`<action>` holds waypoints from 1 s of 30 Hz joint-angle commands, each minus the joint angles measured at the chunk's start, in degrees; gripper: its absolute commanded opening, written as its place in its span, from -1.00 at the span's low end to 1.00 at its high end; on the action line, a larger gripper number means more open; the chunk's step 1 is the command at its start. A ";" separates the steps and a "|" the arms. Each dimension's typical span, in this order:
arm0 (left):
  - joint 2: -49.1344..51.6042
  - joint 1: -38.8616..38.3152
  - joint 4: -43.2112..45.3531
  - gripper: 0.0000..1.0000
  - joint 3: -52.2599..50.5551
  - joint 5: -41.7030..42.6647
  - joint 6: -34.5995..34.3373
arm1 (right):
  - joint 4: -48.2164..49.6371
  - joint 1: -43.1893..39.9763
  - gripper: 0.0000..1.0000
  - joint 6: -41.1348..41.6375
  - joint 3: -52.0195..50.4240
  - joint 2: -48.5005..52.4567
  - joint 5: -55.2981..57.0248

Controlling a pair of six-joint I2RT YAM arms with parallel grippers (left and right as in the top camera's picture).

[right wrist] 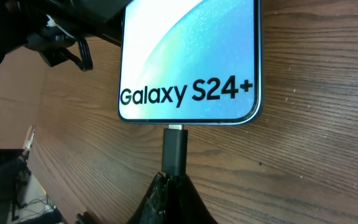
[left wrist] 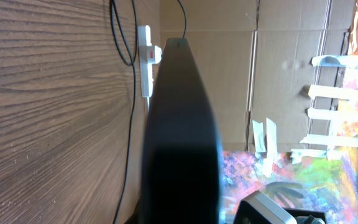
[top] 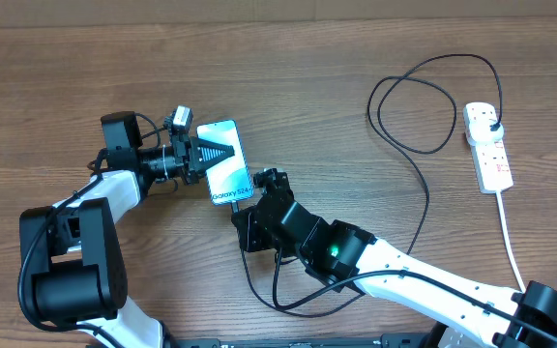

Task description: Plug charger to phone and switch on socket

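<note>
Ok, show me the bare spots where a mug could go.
Bare table lies along the far edge above the phone, and between the phone and the black cable loop. A smaller patch sits between that cable and the white cord. Crowded around the phone, where left fingers and right fingers meet.

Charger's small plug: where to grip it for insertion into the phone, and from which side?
Grip the charger plug by its black housing, behind the metal tip, coming from the end away from the phone. It points straight at the phone's bottom edge, so the right gripper, holding from behind, leaves the tip free.
</note>
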 commanded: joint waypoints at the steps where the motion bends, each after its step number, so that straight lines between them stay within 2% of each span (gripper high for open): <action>1: -1.81 -1.81 -0.63 -0.91 0.02 5.75 -0.17 | 2.36 -2.49 -0.92 -0.46 0.85 0.04 5.25; 21: -1.81 -4.52 -1.01 -0.92 0.00 5.79 0.98 | 1.44 -2.49 -0.93 -0.48 0.85 0.04 5.09; 30: -1.81 -8.66 -1.01 -0.91 0.00 5.79 1.18 | 1.29 -2.49 -0.93 -0.70 0.85 0.04 5.27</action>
